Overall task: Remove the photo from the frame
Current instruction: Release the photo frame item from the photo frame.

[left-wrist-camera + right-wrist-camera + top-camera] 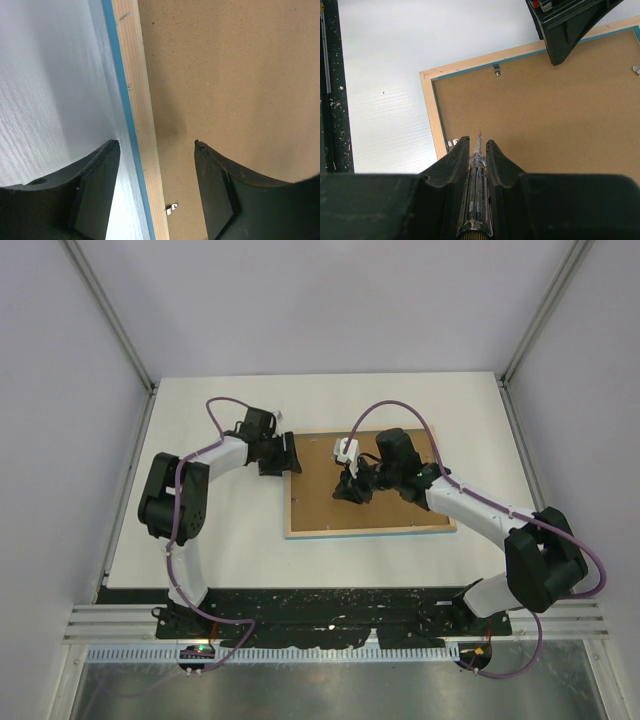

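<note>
Your L gripper [156, 145] hovers at the left edge of the frame [370, 531], fingers apart astride its pale wood strip. The frame lies face-down on the white table [220, 540], matte brown backing board [390, 512] up, small metal clips [496, 70] along the rim. You can't see the photo - likely under the board. Your R gripper [477, 142] is clamped on a clear-handled screwdriver [477, 175]. Step: freeing clips - next needs fine tip aim.

one frame [432, 107], one backing board [545, 115], one clear-handled tool [476, 180]. several metal clips [496, 70] show on the frame's back. two arms [190, 490].
</note>
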{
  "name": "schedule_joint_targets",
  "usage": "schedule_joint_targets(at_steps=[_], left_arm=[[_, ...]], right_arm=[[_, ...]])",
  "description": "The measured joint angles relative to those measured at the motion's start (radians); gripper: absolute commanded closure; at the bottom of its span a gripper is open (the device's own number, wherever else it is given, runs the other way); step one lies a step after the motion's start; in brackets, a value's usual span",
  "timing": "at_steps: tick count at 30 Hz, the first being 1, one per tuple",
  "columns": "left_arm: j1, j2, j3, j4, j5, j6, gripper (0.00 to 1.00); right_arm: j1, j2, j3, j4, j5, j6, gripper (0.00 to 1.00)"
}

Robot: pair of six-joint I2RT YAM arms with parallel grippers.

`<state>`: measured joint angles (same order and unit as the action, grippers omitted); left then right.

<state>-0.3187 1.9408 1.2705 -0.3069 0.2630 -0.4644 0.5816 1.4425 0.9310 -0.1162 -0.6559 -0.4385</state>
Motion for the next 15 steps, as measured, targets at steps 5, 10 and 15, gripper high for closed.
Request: schedule_joint_targets(at_steps=[5, 10, 15], left_arm=[[0.001, -0.001, 0.000, 0.000, -0.004, -0.003, 0.18], [0.006, -0.017, -0.002, -0.015, -0.003, 0.000, 0.00], [0.011, -0.035, -0.007, -0.043, -0.005, 0.042, 0.00]], right_arm=[[0.000, 0.000, 0.000, 0.003, -0.001, 0.000, 0.92], [0.000, 0.000, 0.000, 0.004, -0.001, 0.001, 0.92], [0.000, 0.011, 0.000, 0.004, -0.005, 0.002, 0.92]])
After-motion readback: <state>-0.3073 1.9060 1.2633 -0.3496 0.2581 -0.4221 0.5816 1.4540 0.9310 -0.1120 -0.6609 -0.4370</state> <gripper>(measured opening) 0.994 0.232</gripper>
